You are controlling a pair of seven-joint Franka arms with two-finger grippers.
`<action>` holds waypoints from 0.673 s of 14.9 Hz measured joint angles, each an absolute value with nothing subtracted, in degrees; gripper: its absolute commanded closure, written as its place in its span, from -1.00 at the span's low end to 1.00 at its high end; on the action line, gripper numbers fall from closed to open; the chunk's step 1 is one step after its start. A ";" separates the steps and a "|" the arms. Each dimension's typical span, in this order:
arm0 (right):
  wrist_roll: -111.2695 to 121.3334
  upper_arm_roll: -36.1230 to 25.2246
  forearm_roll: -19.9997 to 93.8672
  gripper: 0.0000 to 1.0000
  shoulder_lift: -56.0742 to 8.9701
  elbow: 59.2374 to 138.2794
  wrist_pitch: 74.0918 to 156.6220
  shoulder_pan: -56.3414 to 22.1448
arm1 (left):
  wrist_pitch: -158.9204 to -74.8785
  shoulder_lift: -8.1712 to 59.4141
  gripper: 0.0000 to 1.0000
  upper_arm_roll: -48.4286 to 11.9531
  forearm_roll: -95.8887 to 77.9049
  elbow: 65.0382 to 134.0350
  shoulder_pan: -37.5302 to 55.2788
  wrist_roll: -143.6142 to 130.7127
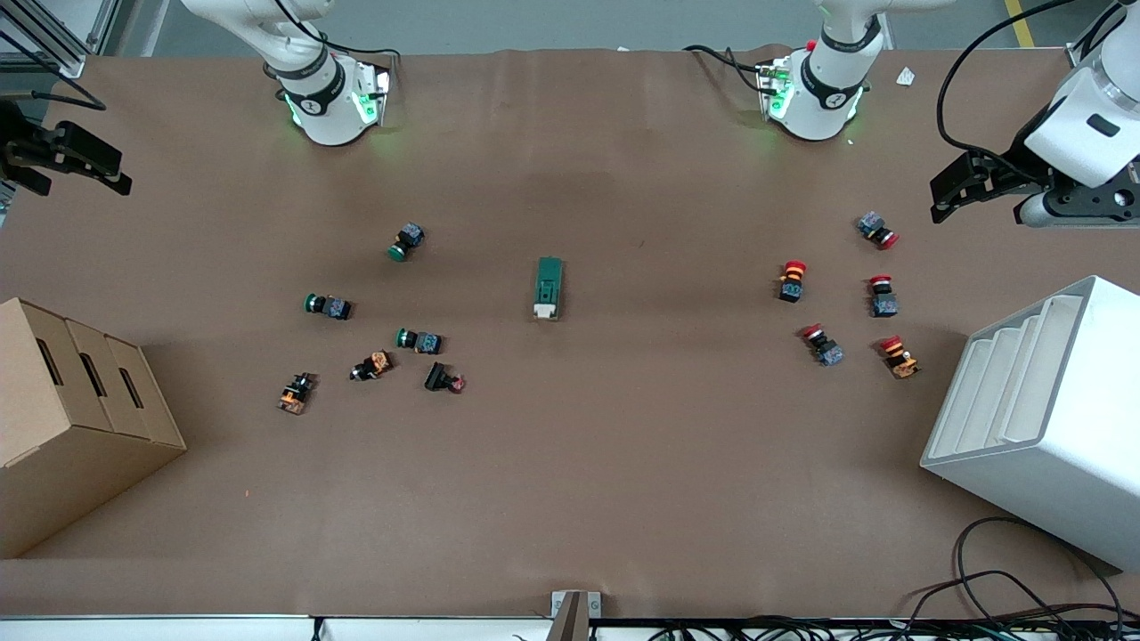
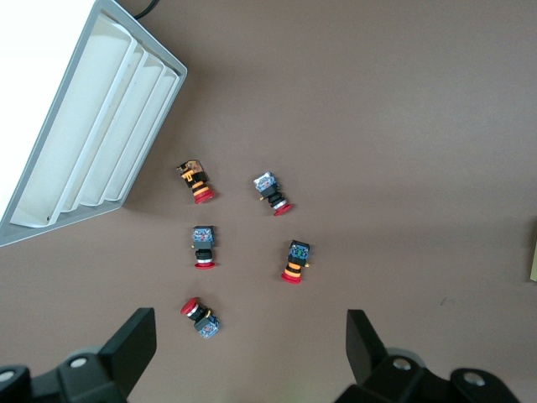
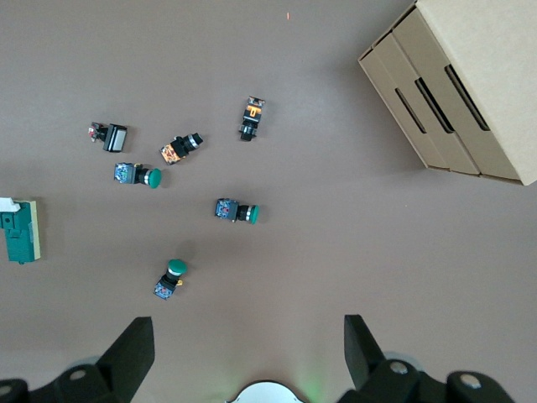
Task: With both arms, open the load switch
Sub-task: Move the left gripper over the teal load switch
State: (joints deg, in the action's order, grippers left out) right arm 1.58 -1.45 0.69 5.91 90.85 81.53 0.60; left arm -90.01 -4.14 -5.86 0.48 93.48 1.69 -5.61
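Note:
The load switch [image 1: 549,288], a dark-green block with a white lever end turned toward the front camera, lies flat on the brown table midway between the two arms. It also shows in the right wrist view as the load switch [image 3: 18,231]. My left gripper [image 1: 937,203] hangs open over the left arm's end of the table, with nothing between its fingers [image 2: 134,344]. My right gripper [image 1: 120,174] hangs open and empty over the right arm's end, with its fingers [image 3: 132,346] spread wide. Both grippers are well away from the switch.
Several green and orange push-buttons [image 1: 419,340] lie toward the right arm's end, and several red ones [image 1: 793,280] toward the left arm's end. A cardboard box [image 1: 71,418] and a white slotted rack [image 1: 1042,418] stand at the two table ends. Cables [image 1: 1006,596] lie by the front edge.

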 measured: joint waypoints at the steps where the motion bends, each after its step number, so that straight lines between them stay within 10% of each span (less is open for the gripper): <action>1: 1.58 -1.46 0.85 -1.00 5.91 90.85 81.52 0.60 | -90.01 -4.14 -1.00 -5.86 0.48 93.41 1.70 -5.59; 10: 1.58 -1.51 0.94 -1.00 5.94 90.84 80.67 0.61 | -90.28 -0.71 -1.00 -10.88 -2.98 90.23 2.86 -6.86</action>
State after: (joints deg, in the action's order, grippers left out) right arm 1.58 -1.51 0.94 5.94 90.84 80.67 0.61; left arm -90.28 -0.71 -10.88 -2.98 90.23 2.86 -6.86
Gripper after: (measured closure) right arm 0.000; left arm 0.000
